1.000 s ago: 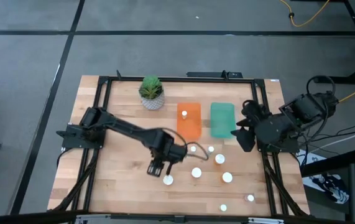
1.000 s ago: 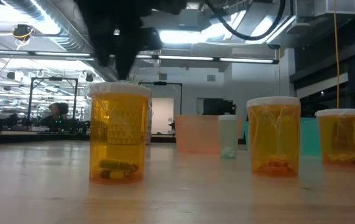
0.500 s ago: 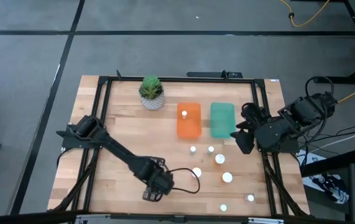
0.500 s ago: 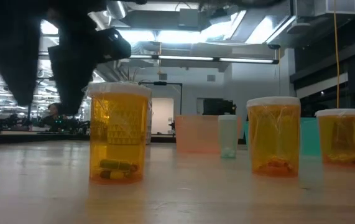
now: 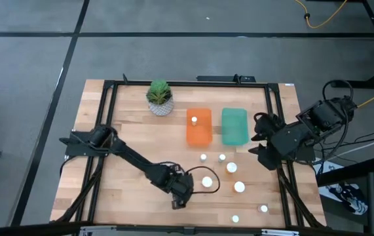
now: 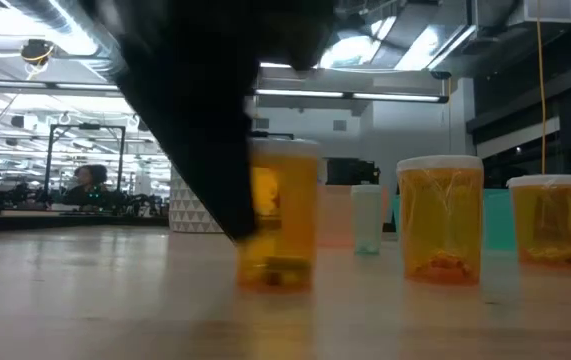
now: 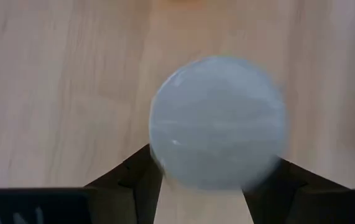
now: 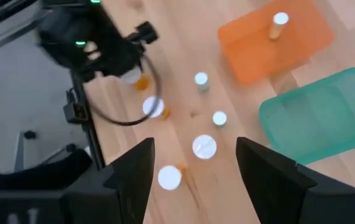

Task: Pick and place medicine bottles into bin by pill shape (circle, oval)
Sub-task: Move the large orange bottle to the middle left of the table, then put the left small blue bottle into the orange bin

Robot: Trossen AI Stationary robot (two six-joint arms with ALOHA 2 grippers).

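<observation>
The nearest medicine bottle, amber with a round white cap (image 7: 217,121), stands upright on the wood (image 6: 283,215). My left gripper (image 7: 203,196) is open, low over the near middle of the table (image 5: 179,195), with one dark finger on either side of it. In the high view the gripper hides this bottle. Several more bottles stand to its right (image 5: 206,182) (image 5: 239,187). One stands in the orange bin (image 5: 194,120). My right gripper (image 5: 257,139) hangs open and empty, high over the table's right side. My left gripper comes at the bottle from above, slanting, its fingers reaching down past the cap on both sides. In the low view one dark finger (image 6: 200,150) overlaps the bottle's left side (image 6: 253,215). The bottle stands on the table, blurred. Whether the other finger touches it, I cannot tell.
The orange bin (image 5: 203,134) and the green bin (image 5: 234,126) lie side by side beyond the bottles. A potted plant (image 5: 160,97) stands at the far left. A black frame (image 5: 108,118) runs along the table's sides. Bare wood lies at the near left.
My left gripper has sunk and gone toward the near edge, then toward the right, rolling at the wrist, and has come down around the nearest bottle. That bottle has slid along the table toward the right and a little farther away, staying upright.
</observation>
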